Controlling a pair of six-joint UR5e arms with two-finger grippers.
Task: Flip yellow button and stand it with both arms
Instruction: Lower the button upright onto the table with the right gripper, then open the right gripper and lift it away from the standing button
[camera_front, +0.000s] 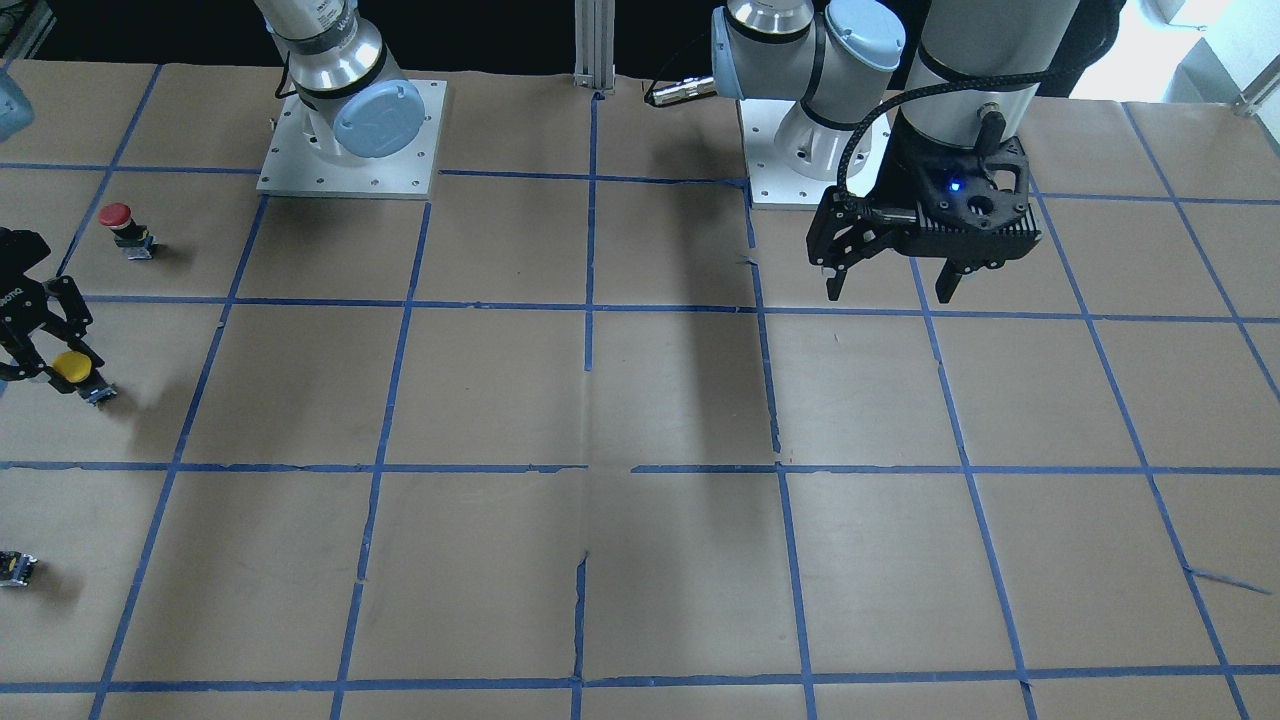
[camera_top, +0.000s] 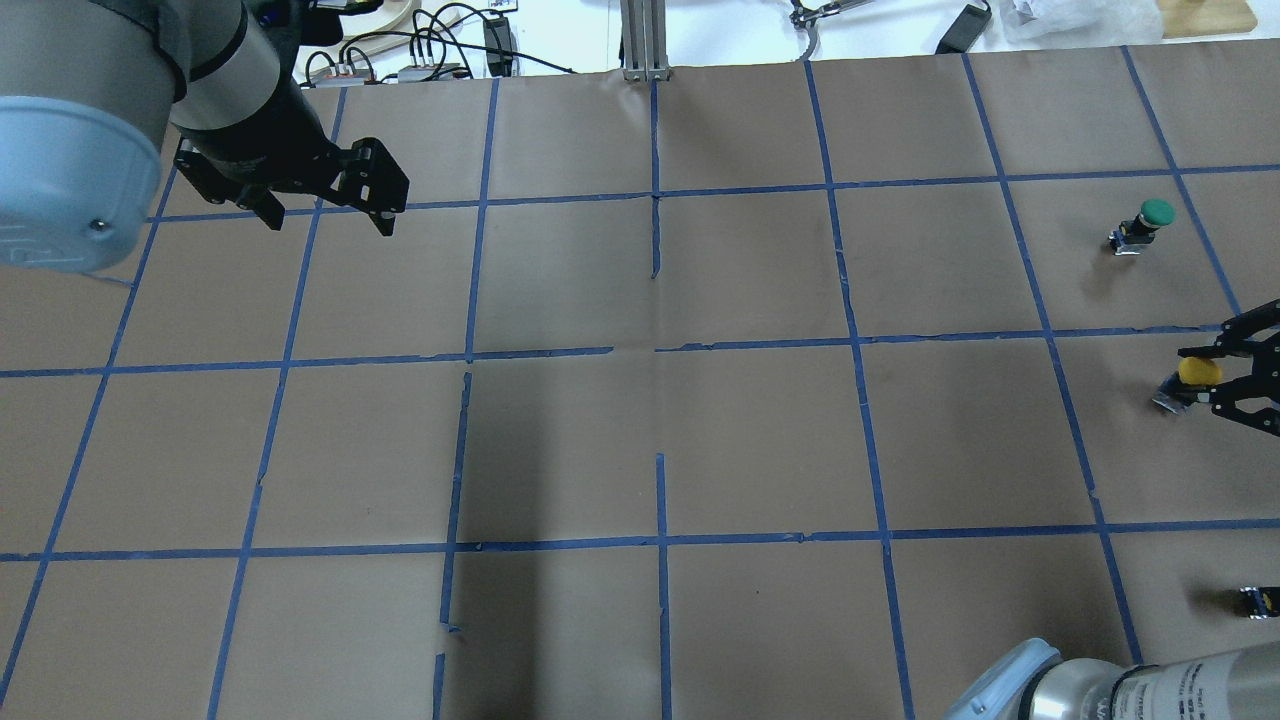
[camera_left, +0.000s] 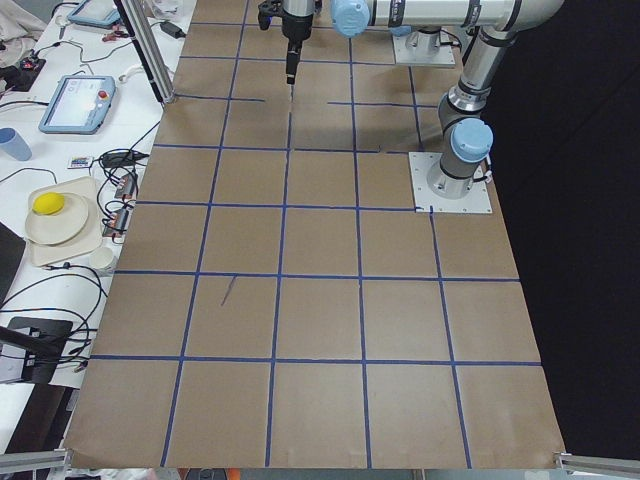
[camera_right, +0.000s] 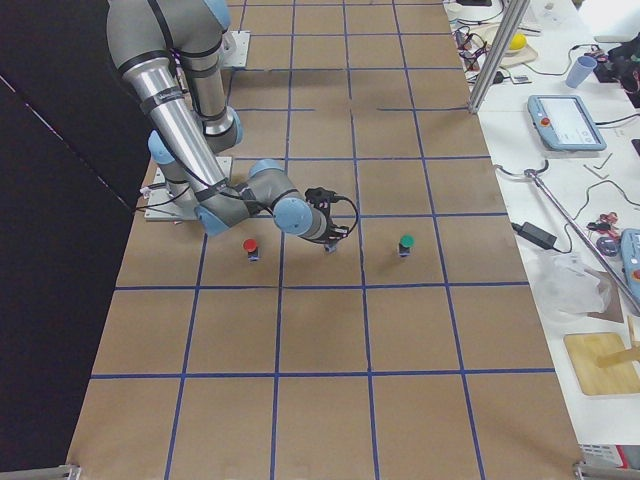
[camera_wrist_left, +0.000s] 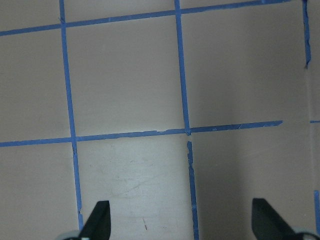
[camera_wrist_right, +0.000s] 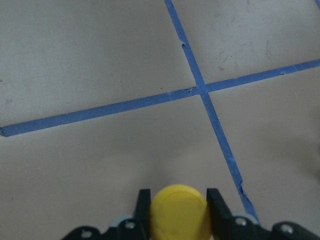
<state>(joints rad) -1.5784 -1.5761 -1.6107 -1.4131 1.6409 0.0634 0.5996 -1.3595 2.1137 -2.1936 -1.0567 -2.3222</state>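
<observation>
The yellow button has a round yellow cap and a short dark body, and stands upright at the table's right end. My right gripper is shut on its cap. The overhead view shows the same grip, the button in the right gripper. In the right wrist view the cap sits between the two fingers. My left gripper is open and empty above bare paper near its base. It also shows in the overhead view and the left wrist view.
A red-capped button stands upright near the right arm's base. A green-capped button stands on the far side. The brown paper table has a blue tape grid.
</observation>
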